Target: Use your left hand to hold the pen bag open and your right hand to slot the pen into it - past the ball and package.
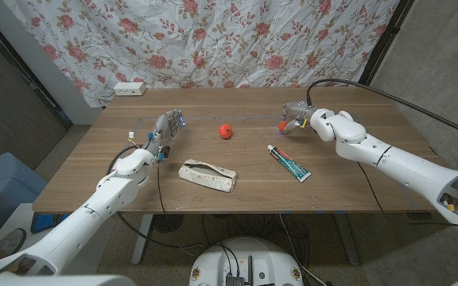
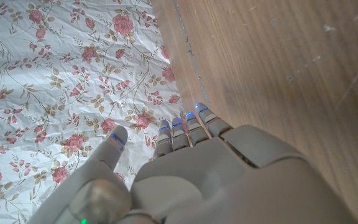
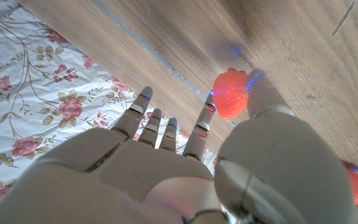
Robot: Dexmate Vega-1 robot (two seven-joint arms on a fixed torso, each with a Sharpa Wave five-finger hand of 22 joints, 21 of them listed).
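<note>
Cream speckled soft fabric pen bag lies on its side at the near middle of the wooden tabletop, well apart from both hands. It's likely light and floppy, so pin one lip of the mouth. Small red ball sits behind it, white-green tube package to its right. Left hand holds nothing, fingers straight, thumb apart. Right hand has fingers extended and its thumb against an orange-red lump; can't tell if it's pinched.

- Arms: smooth white shells with rounded joint housings; a black cable runs along each.
- left hand and right hand: pale grey plastic, small blue lights at the fingertips.
</note>
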